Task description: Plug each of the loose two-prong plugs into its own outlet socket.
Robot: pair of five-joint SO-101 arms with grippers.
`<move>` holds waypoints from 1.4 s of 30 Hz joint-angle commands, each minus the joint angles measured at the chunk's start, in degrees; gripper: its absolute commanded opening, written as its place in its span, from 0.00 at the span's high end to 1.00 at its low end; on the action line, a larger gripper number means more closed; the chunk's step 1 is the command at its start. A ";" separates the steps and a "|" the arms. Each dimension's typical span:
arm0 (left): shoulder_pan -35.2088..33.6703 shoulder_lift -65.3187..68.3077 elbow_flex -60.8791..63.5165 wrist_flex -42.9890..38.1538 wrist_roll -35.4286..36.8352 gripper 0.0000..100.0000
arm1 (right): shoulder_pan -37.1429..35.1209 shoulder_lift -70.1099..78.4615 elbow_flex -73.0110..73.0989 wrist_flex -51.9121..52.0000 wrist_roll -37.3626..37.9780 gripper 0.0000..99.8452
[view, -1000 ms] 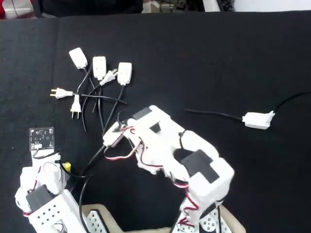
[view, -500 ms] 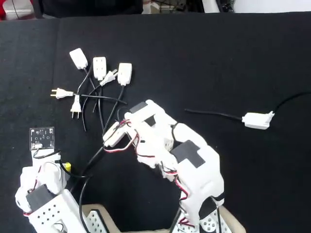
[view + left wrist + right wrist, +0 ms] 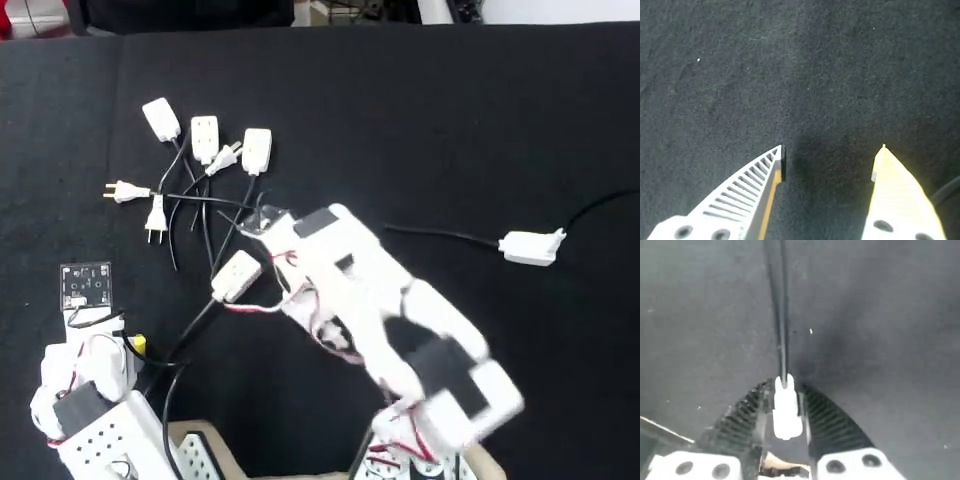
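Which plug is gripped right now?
The plug clamped in the right gripper, its cable trailing away. The other plugs lie loose on the table by the sockets.

Positions on table (image 3: 420, 110)
Three sockets (image 3: 204, 138) in a row far left, loose plugs (image 3: 125, 192) just before them; lone socket (image 3: 530, 247) well apart, right; one plug (image 3: 787, 415) in right gripper (image 3: 784, 387).

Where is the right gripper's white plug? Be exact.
Right wrist view: the white plug is clamped in the right gripper, its black cord leading away. High view: left of centre, at the near edge of the cord tangle.
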 commanded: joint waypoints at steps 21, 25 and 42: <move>0.57 -0.18 -0.22 -0.88 0.09 0.71 | -6.77 -30.20 30.20 -63.65 -16.00 0.99; 0.75 -0.18 -0.22 -1.23 0.09 0.71 | -2.29 -31.34 29.23 -62.95 -15.65 0.99; 36.44 17.32 -21.41 -4.84 1.14 0.66 | 24.70 -55.60 32.22 -45.01 -14.07 0.99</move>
